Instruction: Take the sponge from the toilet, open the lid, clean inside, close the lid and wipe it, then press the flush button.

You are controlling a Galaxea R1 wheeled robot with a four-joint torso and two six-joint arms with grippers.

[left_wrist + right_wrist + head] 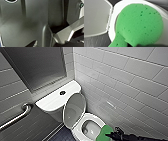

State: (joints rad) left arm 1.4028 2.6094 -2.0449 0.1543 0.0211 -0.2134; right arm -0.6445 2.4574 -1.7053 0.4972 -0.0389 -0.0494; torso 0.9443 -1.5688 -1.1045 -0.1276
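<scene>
Green sponge (104, 133) sits clamped in right gripper (110, 135), closed on it, over toilet (96, 119) rim, lid (75, 108) raised; soft foam may slip from pinch and drop inside, beyond easy reach.

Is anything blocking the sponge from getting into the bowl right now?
Nothing visible does. The lid stands raised, the bowl is open, and the sponge in the right gripper is at its rim.

No readable text or label on toilet (53, 100), tiles (120, 79); blur limits certainty.
</scene>
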